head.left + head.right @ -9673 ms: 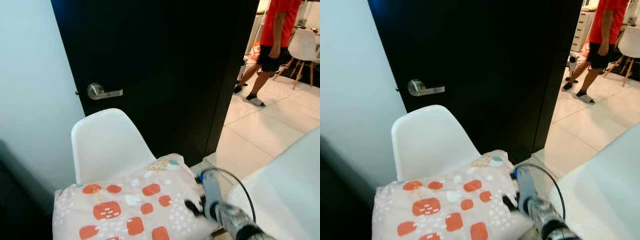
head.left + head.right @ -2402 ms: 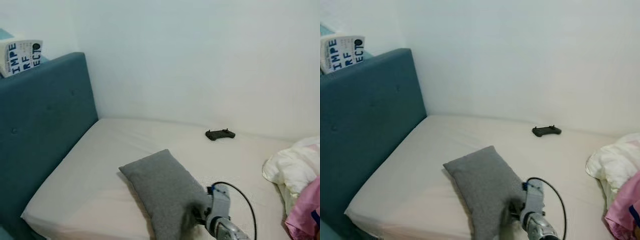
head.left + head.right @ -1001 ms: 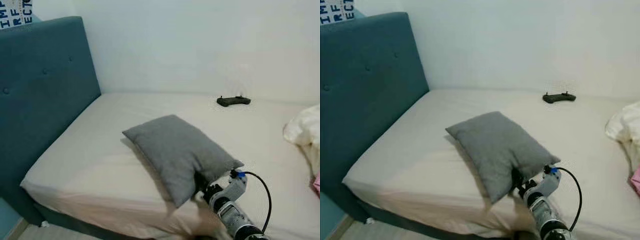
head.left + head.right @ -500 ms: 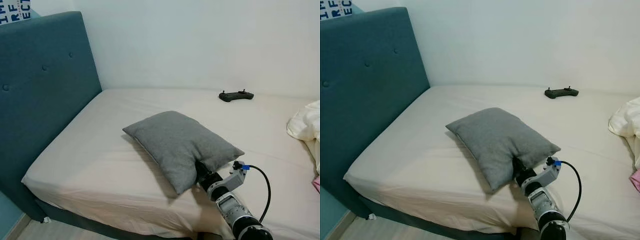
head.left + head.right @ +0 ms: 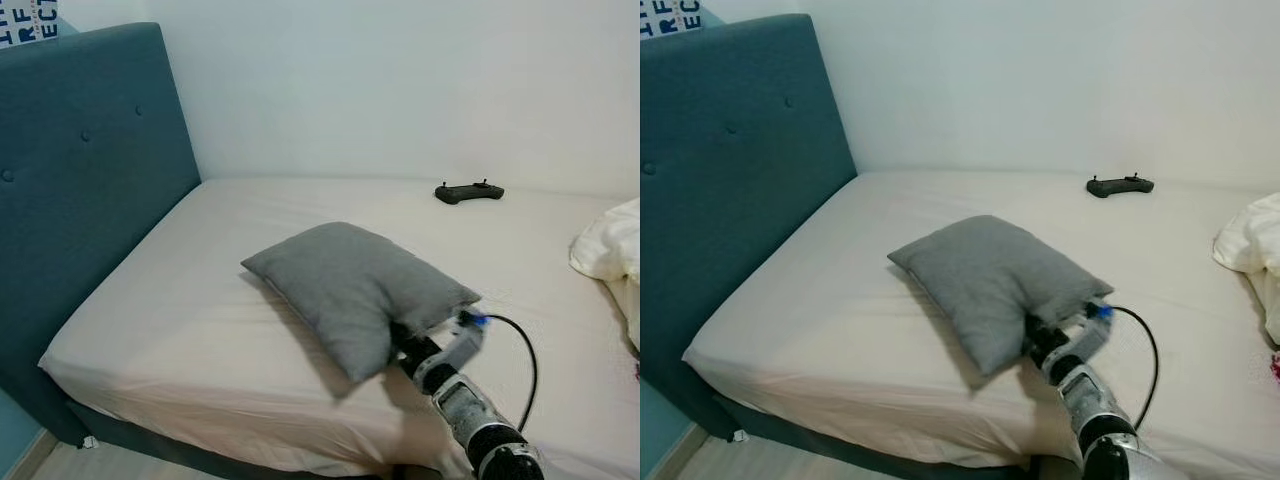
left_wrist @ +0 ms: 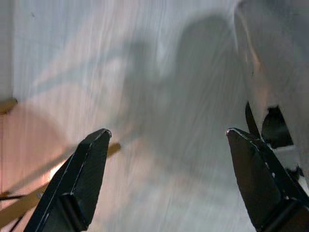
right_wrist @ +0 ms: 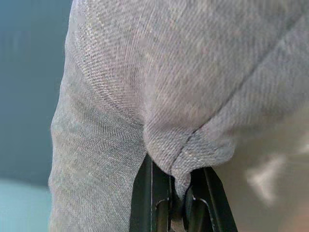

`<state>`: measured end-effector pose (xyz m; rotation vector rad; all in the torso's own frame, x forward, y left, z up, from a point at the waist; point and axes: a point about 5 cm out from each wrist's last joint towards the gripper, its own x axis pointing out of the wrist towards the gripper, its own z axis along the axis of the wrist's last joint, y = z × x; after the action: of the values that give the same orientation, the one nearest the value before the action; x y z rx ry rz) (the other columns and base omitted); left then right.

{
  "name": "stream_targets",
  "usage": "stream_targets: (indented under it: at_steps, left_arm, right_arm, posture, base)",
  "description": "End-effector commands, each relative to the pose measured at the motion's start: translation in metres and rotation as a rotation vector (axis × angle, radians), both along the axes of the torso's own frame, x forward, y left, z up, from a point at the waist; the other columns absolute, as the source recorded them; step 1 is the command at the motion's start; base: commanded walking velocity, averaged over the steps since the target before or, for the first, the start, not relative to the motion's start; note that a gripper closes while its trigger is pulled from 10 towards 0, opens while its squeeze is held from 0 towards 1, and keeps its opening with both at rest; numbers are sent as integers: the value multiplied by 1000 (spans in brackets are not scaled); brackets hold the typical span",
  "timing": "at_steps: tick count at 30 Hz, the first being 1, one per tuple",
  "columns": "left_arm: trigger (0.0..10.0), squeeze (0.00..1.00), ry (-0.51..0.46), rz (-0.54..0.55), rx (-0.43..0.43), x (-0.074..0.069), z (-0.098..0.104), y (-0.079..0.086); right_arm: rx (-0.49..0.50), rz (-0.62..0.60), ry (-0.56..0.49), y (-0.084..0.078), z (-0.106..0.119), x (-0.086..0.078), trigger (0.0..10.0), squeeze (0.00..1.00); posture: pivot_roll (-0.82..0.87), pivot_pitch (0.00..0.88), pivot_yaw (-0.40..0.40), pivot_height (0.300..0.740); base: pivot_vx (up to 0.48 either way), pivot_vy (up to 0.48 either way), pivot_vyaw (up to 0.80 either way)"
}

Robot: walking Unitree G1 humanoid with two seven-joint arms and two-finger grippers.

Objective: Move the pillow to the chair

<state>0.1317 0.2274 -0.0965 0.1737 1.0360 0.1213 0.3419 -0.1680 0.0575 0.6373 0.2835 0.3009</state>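
A grey pillow (image 5: 355, 288) lies on the beige bed (image 5: 190, 300), near its front edge. My right gripper (image 5: 400, 342) is at the pillow's near edge, shut on a pinch of the grey fabric. The right wrist view has the two black fingers (image 7: 147, 193) clamped on the pillow (image 7: 145, 82) seam. My left gripper (image 6: 166, 140) hangs open over a pale floor with nothing between its fingers.
A tall teal headboard (image 5: 80, 200) rises at the left of the bed. A black game controller (image 5: 468, 192) rests near the far wall. Rumpled white bedding (image 5: 608, 245) lies at the right edge. The bed's front edge drops to the floor (image 5: 40, 460) at lower left.
The pillow's near edge has lifted and shifted slightly left with my right gripper; the view has also shifted a little. About ten seconds ago I faced a white chair bearing a patterned pillow.
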Motion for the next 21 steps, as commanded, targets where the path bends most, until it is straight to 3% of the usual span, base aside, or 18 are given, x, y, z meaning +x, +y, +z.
stream_targets:
  at_steps: [1,2,5,6,8,11,17,21]
  left_arm:
    - [10000,0,16,1,1,-3,-1,0]
    - [10000,0,16,1,1,-3,-1,0]
    - [10000,0,2,16,-3,3,0,-1]
    - [10000,0,2,16,-3,3,0,-1]
    - [10000,0,-3,16,-8,7,1,-4]
    - [10000,0,-3,11,-11,10,1,-7]
    - [10000,0,0,21,-4,13,2,-8]
    - [10000,0,23,53,10,14,2,-4]
  right_arm:
    - [-15,68,-19,13,-1,-2,0,0]
    - [-15,68,-19,13,-1,-2,0,0]
    - [112,232,-87,44,3,-4,0,0]
    - [112,232,-87,44,3,-4,0,0]
    - [163,306,-133,61,9,-5,0,0]
    - [170,373,-156,74,11,-7,0,0]
    - [149,416,-149,82,8,-10,0,0]
    - [126,465,-101,90,-6,-22,0,0]
  posture:
    - [34,45,28,496]
    - [34,45,28,496]
    - [19,20,22,506]
    - [19,20,22,506]
    - [15,14,23,515]
    - [3,4,25,525]
    - [-1,1,23,539]
    - [-12,0,21,554]
  base:
    - [0,0,0]
    - [0,0,0]
    - [0,0,0]
    - [0,0,0]
    - [0,0,0]
    - [0,0,0]
    - [0,0,0]
    - [-120,0,0]
